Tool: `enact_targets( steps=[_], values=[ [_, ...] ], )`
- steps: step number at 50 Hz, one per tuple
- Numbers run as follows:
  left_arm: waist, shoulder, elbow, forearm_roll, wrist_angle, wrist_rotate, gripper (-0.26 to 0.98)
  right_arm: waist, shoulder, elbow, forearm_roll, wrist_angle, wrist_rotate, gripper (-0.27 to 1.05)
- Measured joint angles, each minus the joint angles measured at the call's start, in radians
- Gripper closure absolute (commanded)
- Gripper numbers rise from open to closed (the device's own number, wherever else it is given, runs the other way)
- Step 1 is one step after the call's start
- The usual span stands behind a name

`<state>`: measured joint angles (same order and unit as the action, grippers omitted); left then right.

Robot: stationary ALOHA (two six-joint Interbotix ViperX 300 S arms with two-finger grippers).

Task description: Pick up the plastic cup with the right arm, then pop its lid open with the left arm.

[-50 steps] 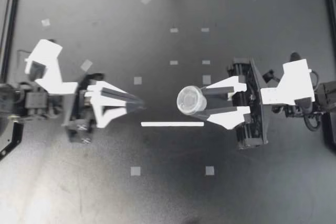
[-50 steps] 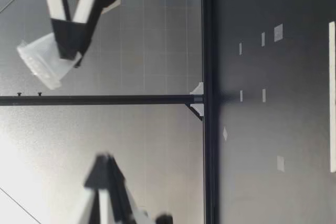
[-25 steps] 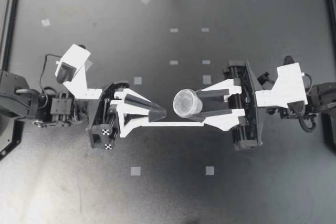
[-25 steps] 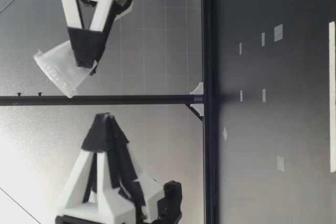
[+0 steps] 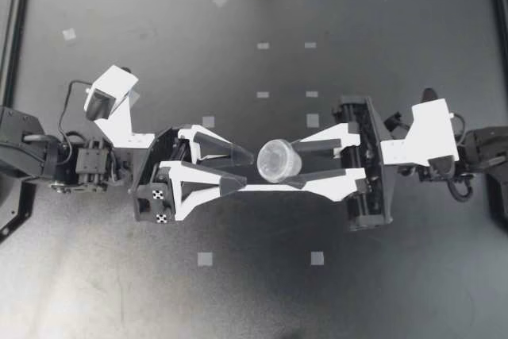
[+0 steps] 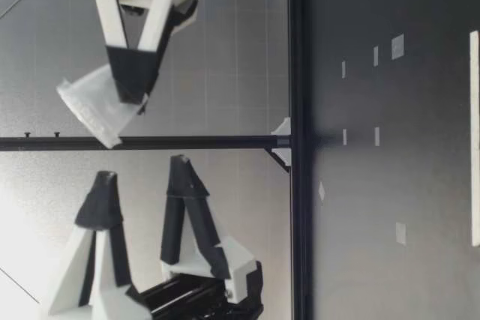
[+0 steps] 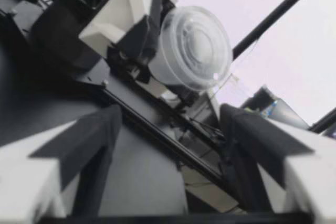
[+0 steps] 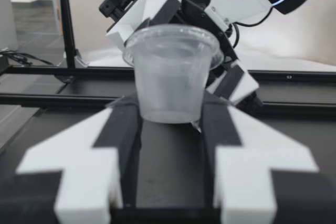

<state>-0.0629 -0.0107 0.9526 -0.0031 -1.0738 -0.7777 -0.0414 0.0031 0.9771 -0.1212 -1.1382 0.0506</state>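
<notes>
Right tool: my right tool [image 5: 292, 166] is clamped on the clear plastic cup [image 5: 278, 160], one finger on each side of its lower half. The right wrist view shows the base seated between the dark pads [image 8: 123, 129].

Cup position: it is up in the air over the middle of the bench [image 5: 381, 291], well above the surface in the low view [image 6: 94, 106]. It is tilted, with its top turned up and toward my left arm.

Left tool: my left tool [image 5: 248, 170] is spread wide, with its tips just beside the rim of the cup. In the left wrist view the cup [image 7: 194, 45] sits ahead of the gap between the two fingers, not inside it. I cannot tell whether the upper tip touches the rim.

Change, left side: a second ago this tool was pinched to a narrow point and well apart from the cup. Half a second ago it was near the cup and narrow still – now the fingers stand wide.

Change, right side: the arm has carried the cup a little farther toward the middle, and the grip looks the same.

Low view: the left tool [image 6: 142, 171] shows two separate fingers where half a second ago there was one closed wedge. It sits just beside the cup.

Bench: the white strip [image 6: 474, 136] lies flat under both tools, partly covered from above. The tape squares [image 5: 205, 259] are where they were.
</notes>
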Motion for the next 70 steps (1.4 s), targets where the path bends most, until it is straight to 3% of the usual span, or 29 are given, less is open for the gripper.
enact_targets(
  steps=[19, 29, 38, 49, 61, 70],
  values=[
    [-0.011, -0.002, -0.025, 0.000, -0.012, -0.012, 0.04, 0.002, 0.069, -0.029, 0.011, 0.052, -0.006, 0.48],
    [-0.040, -0.051, -0.035, 0.003, -0.025, -0.021, 0.04, -0.003, 0.074, 0.038, 0.035, 0.091, 0.015, 0.53],
    [-0.044, -0.112, 0.006, 0.006, -0.025, 0.014, 0.04, 0.000, 0.057, 0.095, 0.035, 0.098, 0.067, 0.54],
    [-0.044, -0.163, 0.058, 0.005, 0.041, 0.278, 0.04, 0.011, -0.023, 0.110, 0.034, 0.106, 0.078, 0.54],
    [-0.044, -0.196, 0.049, -0.005, 0.299, 0.637, 0.04, 0.012, -0.089, 0.071, 0.031, 0.107, 0.176, 0.54],
    [-0.044, -0.190, 0.046, -0.032, 0.328, 0.723, 0.04, 0.012, -0.061, 0.064, 0.012, 0.115, 0.233, 0.54]
  ],
)
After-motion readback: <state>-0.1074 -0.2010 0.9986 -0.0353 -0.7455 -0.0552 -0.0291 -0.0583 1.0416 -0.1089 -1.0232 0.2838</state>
